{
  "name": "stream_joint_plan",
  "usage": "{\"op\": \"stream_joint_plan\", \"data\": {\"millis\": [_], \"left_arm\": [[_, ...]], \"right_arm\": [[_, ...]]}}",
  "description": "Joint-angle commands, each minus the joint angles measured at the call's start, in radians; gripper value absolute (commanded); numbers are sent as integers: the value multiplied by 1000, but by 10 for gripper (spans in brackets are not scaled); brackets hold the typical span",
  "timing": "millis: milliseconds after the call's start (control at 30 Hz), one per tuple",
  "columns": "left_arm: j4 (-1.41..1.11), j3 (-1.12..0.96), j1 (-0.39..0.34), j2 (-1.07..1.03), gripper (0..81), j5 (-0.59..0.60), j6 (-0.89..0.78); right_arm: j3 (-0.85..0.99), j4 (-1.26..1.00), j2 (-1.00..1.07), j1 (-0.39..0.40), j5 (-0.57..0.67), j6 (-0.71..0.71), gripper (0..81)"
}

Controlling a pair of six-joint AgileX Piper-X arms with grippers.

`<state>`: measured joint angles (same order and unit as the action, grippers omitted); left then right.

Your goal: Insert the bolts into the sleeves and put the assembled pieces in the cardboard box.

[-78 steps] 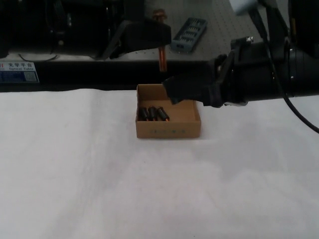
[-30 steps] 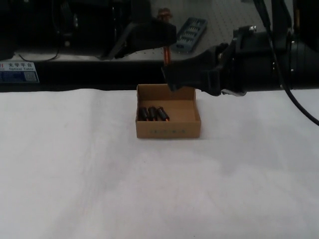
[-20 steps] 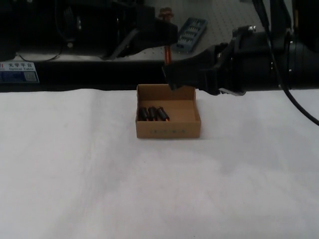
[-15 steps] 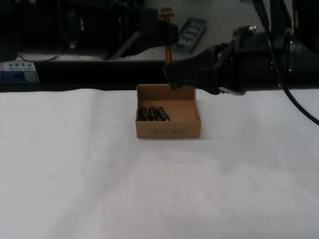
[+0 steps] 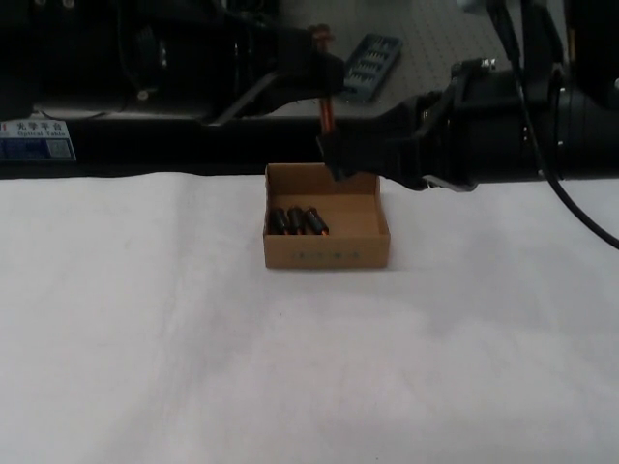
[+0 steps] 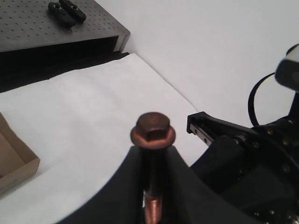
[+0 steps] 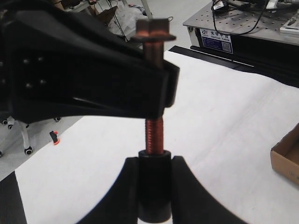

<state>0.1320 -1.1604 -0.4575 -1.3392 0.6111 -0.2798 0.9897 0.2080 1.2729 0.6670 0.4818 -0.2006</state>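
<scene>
The two arms have closed in on each other above the back edge of the cardboard box (image 5: 327, 259). From where I stand, the bolt (image 6: 153, 135) has just been lined up with the sleeve (image 7: 153, 161). Its threaded end meets the sleeve's mouth, though I cannot tell how far in it sits. I take this to be the start of the insertion. The bolt needs to go straight down with the sleeve held steady, because any tilt would jam the threads on the rim.

The left gripper (image 6: 154, 172) is clamped on the bolt's shank, head up, with the threads hanging below its fingers. The right gripper (image 7: 153, 196) pinches the black sleeve upright between its fingers, directly under the bolt.

A couple of seconds back, the right gripper hung lower, down over the open box, and the bolt stood off to the side of it. Since then the right arm has lifted clear of the box. The left arm has slid across, bringing the bolt over the sleeve.

Three finished pieces (image 5: 297, 220) lie side by side in the box, which sits unmoved on the white cloth (image 5: 290, 367).
</scene>
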Motion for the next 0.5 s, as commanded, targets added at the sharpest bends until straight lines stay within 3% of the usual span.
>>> {"op": "stream_joint_plan", "data": {"millis": [0, 467], "left_arm": [[38, -1, 20, 8, 6, -47, 30], [38, -1, 44, 8, 6, -45, 30]], "right_arm": [[14, -43, -4, -19, -46, -2, 25], [14, -107, -4, -19, -8, -2, 25]]}}
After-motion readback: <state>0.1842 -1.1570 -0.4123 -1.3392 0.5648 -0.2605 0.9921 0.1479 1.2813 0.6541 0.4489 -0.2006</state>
